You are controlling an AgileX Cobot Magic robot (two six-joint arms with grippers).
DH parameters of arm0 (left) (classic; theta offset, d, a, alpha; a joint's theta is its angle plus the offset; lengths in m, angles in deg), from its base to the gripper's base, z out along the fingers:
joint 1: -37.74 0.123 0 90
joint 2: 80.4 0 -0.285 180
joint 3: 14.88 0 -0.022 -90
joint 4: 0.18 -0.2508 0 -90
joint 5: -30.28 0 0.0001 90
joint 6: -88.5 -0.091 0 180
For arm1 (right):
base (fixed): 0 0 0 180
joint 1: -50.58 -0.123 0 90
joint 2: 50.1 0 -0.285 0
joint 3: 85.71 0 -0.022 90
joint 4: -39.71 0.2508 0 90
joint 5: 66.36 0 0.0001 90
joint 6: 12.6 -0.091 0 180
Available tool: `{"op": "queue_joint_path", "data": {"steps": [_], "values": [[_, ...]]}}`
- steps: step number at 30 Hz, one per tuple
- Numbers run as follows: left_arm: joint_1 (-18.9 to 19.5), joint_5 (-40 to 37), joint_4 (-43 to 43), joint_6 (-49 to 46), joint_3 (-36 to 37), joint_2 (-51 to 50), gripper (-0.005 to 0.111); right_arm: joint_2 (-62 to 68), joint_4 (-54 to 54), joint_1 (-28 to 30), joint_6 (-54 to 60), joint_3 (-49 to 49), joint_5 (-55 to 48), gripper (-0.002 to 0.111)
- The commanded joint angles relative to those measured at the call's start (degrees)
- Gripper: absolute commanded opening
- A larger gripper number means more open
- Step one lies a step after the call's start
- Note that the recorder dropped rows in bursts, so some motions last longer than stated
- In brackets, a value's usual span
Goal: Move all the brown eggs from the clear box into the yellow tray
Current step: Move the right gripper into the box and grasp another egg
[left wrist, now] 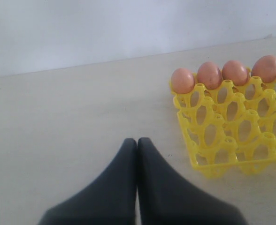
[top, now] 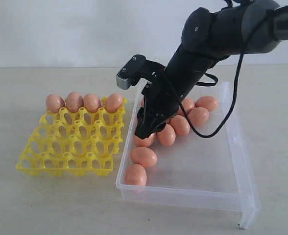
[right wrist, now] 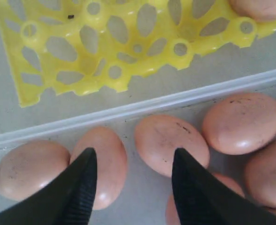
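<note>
Over the clear box [top: 198, 171], my right gripper [top: 146, 131] hangs among loose brown eggs [top: 143, 156]; four more sit along the yellow tray [top: 70, 147]'s far row. Left wrist camera: my left gripper [left wrist: 137, 141] is pinched closed above the table [left wrist: 58, 140] near the tray. Right wrist camera: my fingers [right wrist: 81, 187] stand partly apart over eggs by the box wall.

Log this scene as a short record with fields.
yellow tray: four brown eggs in its far row, other cups empty
clear box: loose eggs inside, some hidden behind the arm
right pincer: open, above the eggs in the box
left pincer: shut, over bare table beside the tray
</note>
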Motion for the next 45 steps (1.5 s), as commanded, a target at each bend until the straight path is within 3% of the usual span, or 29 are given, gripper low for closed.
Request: {"op": "queue_joint_path", "data": {"steps": [1,7,12,22,32,34,35,36,45], "values": [[0.14,0.8,0.15,0.56,0.18,0.1,-0.004,2.1,0.19,-1.5,0.52,-0.23,-0.8,0.049],[0.14,0.8,0.15,0.56,0.18,0.1,-0.004,3.56,-1.83,-3.19,0.09,-0.23,2.42,0.049],[0.14,0.8,0.15,0.56,0.18,0.1,-0.004,3.56,-4.79,-3.19,-5.89,-0.23,-1.56,0.049],[0.14,0.8,0.15,0.56,0.18,0.1,-0.004,6.63,-4.8,-3.19,-6.94,-0.23,-4.24,0.049],[0.14,0.8,0.15,0.56,0.18,0.1,-0.004,10.85,-5.42,-3.19,-5.38,-0.23,0.44,0.048],[0.14,0.8,0.15,0.56,0.18,0.1,-0.004,10.71,-5.42,-3.19,-7.61,-0.23,1.02,0.031],[0.14,0.8,0.15,0.56,0.18,0.1,-0.004,10.33,-5.42,-3.19,-7.62,-0.23,0.85,0.009],[0.14,0.8,0.15,0.56,0.18,0.1,-0.004,10.22,-5.42,-3.19,-8.04,-0.23,0.76,-0.001],[0.14,0.8,0.15,0.56,0.18,0.1,-0.004,8.28,-6.39,-3.19,-15.55,-0.23,0.6,0.0]]}}
